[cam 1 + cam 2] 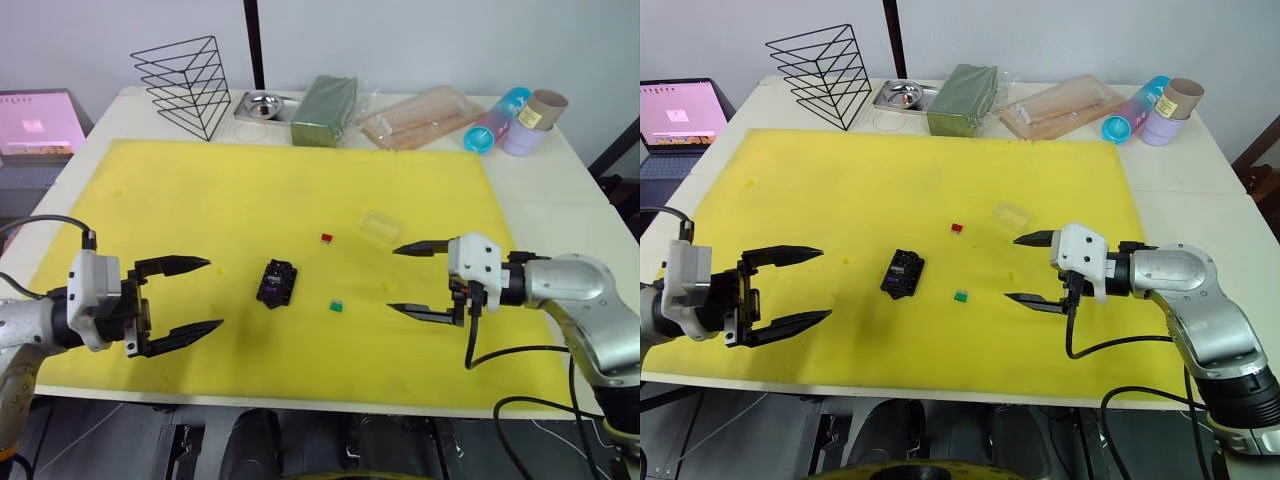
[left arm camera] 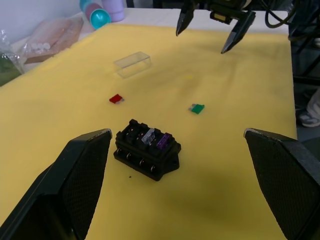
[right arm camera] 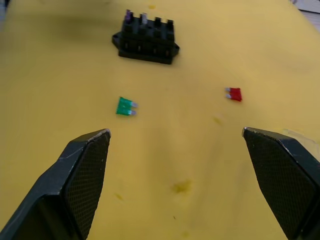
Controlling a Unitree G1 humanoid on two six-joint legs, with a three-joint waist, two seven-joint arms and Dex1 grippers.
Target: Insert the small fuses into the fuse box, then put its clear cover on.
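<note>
Both two-fingered black grippers, left (image 1: 182, 296) and right (image 1: 414, 281), hovered wide open and empty flanking the small black slotted fuse box (image 1: 276, 283), purple and pale fuses seated, red fuse (image 1: 326, 238), green fuse (image 1: 337, 306) and clear rectangular cover (image 1: 378, 226) loose on the yellow foam mat (image 1: 200, 200), apparently awaiting pickup.

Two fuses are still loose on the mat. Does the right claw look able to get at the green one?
Probably yes. The right claw is open, and the green fuse lies flat on bare yellow mat just ahead of it, nothing between.
</note>
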